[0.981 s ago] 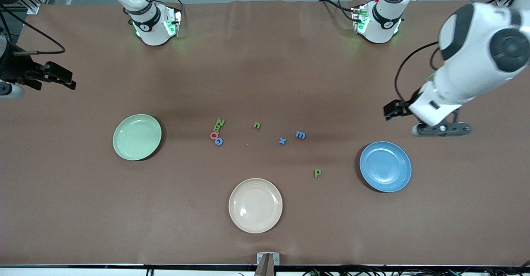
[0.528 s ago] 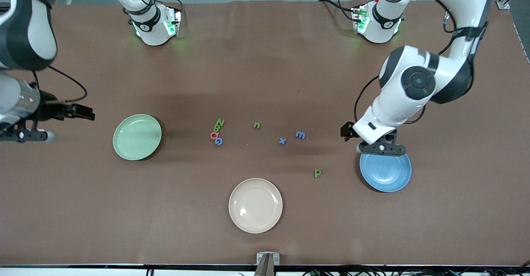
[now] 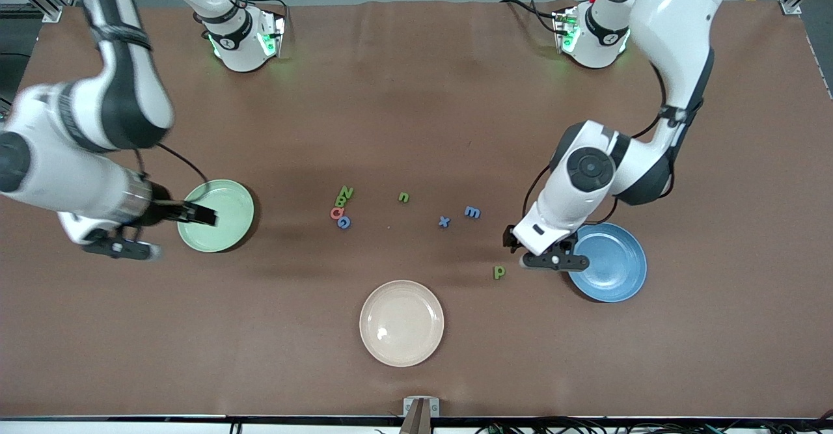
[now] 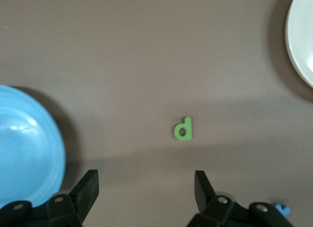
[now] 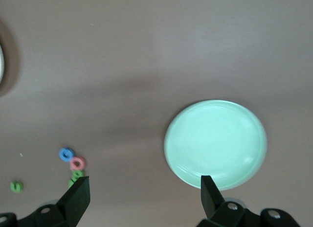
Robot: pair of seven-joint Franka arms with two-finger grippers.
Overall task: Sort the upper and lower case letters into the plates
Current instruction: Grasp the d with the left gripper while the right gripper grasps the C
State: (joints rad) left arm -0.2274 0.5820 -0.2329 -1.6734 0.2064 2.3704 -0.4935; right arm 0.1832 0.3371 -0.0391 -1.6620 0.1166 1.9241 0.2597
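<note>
The letters lie mid-table: green N (image 3: 345, 192), green B (image 3: 340, 201), a red round capital (image 3: 336, 213) and blue O (image 3: 343, 222) clustered, then green n (image 3: 403, 196), blue x (image 3: 444, 221), blue m (image 3: 472, 212) and green p (image 3: 499, 271). The pale green plate (image 3: 224, 232) sits toward the right arm's end, the blue plate (image 3: 615, 271) toward the left arm's. My left gripper (image 3: 511, 239) hangs open over bare table between p (image 4: 183, 128) and the blue plate (image 4: 24, 158). My right gripper (image 3: 198, 214) is open over the green plate's (image 5: 215, 141) rim.
A cream plate (image 3: 401, 323) sits nearest the front camera, mid-table, and its rim (image 4: 303, 41) shows in the left wrist view. Brown cloth covers the whole table. Both plates of the task hold nothing.
Both arms swung in from the table's ends. The left gripper came down past the blue plate toward the p. The right gripper moved in over the green plate.
</note>
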